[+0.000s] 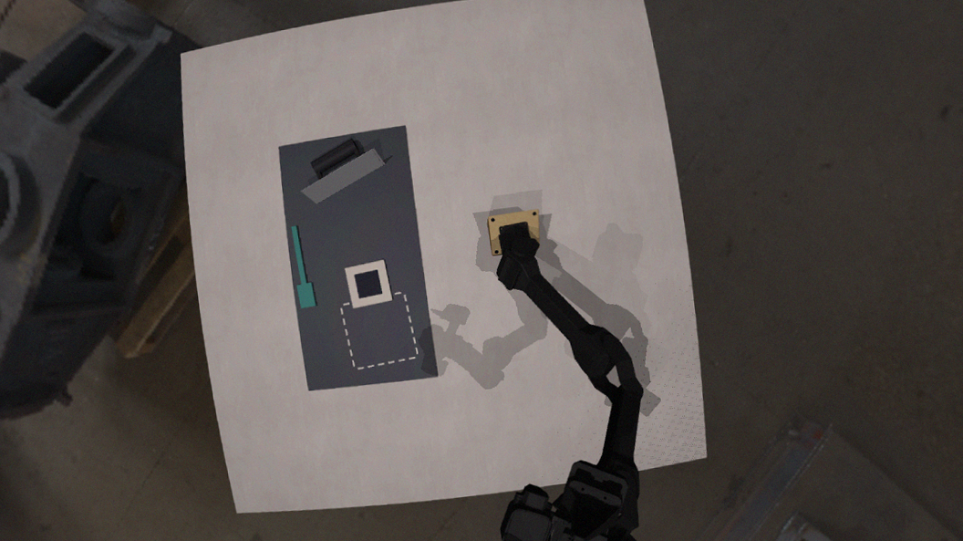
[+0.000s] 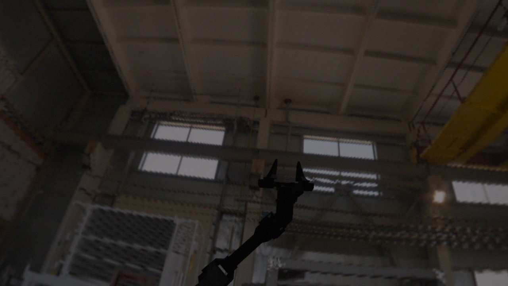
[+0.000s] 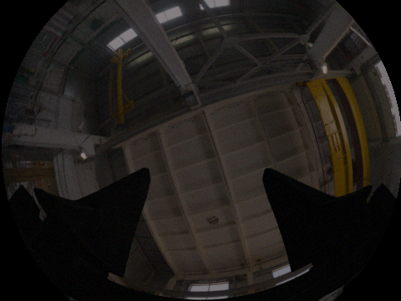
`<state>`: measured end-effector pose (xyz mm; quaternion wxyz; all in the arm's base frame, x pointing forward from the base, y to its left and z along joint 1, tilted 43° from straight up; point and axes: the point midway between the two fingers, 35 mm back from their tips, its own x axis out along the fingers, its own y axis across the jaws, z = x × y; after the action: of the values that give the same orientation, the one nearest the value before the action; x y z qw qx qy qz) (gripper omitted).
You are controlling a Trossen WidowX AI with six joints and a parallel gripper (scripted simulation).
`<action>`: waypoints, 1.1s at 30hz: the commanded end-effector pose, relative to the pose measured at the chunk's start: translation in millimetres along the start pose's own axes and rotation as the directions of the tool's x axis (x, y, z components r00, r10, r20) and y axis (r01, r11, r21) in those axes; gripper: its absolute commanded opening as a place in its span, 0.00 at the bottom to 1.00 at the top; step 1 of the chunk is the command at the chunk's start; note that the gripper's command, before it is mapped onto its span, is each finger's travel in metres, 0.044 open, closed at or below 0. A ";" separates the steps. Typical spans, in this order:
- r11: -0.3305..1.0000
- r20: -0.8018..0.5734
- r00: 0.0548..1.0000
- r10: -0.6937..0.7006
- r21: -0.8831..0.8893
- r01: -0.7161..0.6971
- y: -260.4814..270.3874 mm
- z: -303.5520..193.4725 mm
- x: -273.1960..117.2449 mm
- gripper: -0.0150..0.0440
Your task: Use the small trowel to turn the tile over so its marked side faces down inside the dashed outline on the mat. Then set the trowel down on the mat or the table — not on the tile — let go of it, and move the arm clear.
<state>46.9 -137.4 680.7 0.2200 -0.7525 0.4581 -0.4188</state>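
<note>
The black two-fingered end effector (image 1: 575,526) (image 2: 287,161) (image 3: 207,176), right of the mat from above, points upward, fingers spread, grasping nothing. Getting the teal, flat-bladed trowel (image 1: 299,255), at the mat's left edge, likely calls for turning fingers downward and straddling its slim handle squarely, away from the white square tile (image 1: 380,283), dark mark up, lower centre-left.
</note>
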 end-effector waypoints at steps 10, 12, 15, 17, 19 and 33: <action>0.987 0.143 0.989 0.038 -0.160 -0.015 2.2 77.1 36.4 0.49; 0.990 0.149 0.988 0.038 -0.142 -0.017 2.6 84.6 41.1 0.42; 0.990 0.189 0.981 0.048 -0.140 -0.021 5.3 111.7 55.2 0.42; 0.983 0.238 0.969 0.064 -0.182 -0.020 8.5 136.0 65.2 0.42; 0.975 0.287 0.954 0.082 -0.223 -0.017 12.8 160.3 74.3 0.42; 0.928 0.555 0.806 0.206 -0.372 0.020 58.4 298.1 104.5 0.42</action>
<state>272.4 -260.0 541.2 0.2233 -0.8455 0.4743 -0.1012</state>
